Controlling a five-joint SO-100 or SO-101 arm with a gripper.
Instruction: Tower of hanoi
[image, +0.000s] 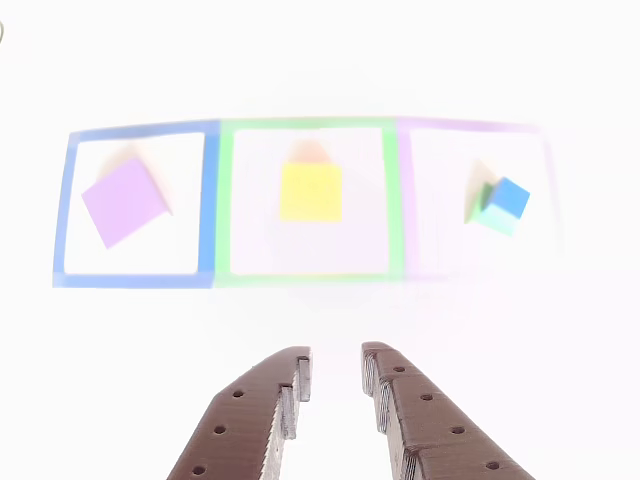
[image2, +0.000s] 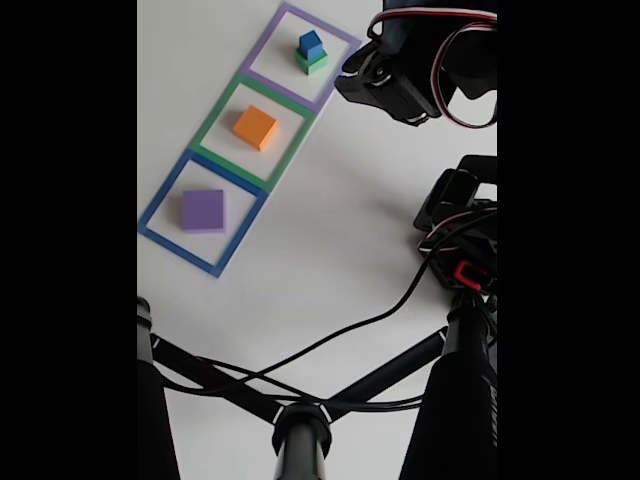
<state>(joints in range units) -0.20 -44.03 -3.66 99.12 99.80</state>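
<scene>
In the other view, nearest the lens, the gripper (image: 335, 375) enters from the bottom edge with its two brown toothed fingers (image: 262, 415) standing a little apart and nothing between them — held back from the row, probably so that all three squares can be surveyed before a block is chosen. Beyond it lie three flat square outlines side by side on a white table (image2: 330, 250). The purple block (image: 122, 200) sits turned at an angle inside the blue outline (image: 208, 200); the orange-yellow block (image: 310, 192) sits squarely in the green outline (image: 228, 200); the small blue cube (image: 511, 197) rests on top of the green block (image: 495, 220) in the purple outline (image: 405, 200) — small on larger, as the puzzle demands. Overexposure washes out the purple outline's far edges. In the fixed view the arm (image2: 420, 60) is cut by the frame, and a dark stand with cables (image2: 300, 430) fills the foreground.
</scene>
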